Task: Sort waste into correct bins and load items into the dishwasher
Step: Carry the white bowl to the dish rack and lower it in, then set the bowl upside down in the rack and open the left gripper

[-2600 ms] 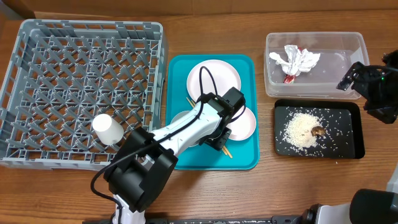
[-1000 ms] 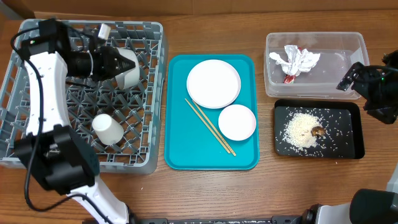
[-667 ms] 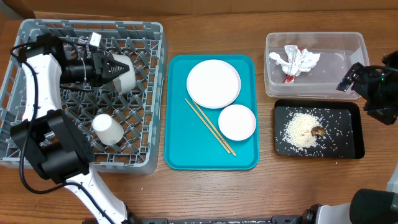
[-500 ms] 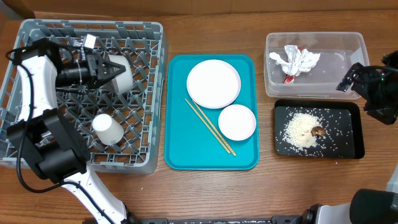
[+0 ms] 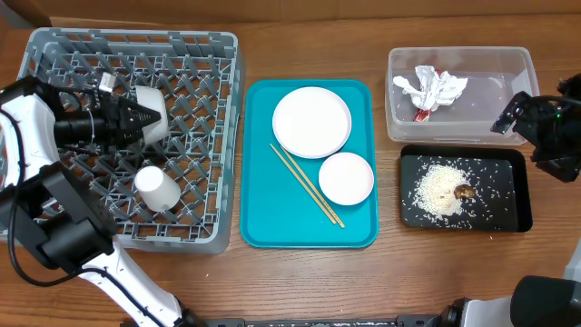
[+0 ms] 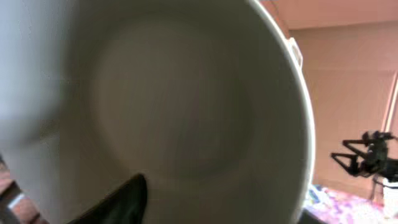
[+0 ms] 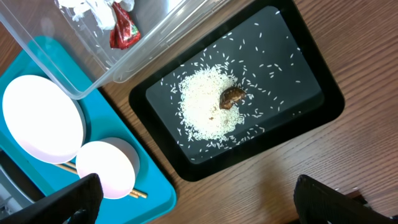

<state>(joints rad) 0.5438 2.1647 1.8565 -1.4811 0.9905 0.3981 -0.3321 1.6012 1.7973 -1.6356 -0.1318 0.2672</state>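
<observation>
Clamping white bowl with left gripper over dish rack. Risks tipping onto the small white cup if let go tilted

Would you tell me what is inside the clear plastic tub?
A crumpled white napkin lies in the clear tub, with a red sauce packet poking out beneath it; the napkin hides the packet's rest.
</observation>
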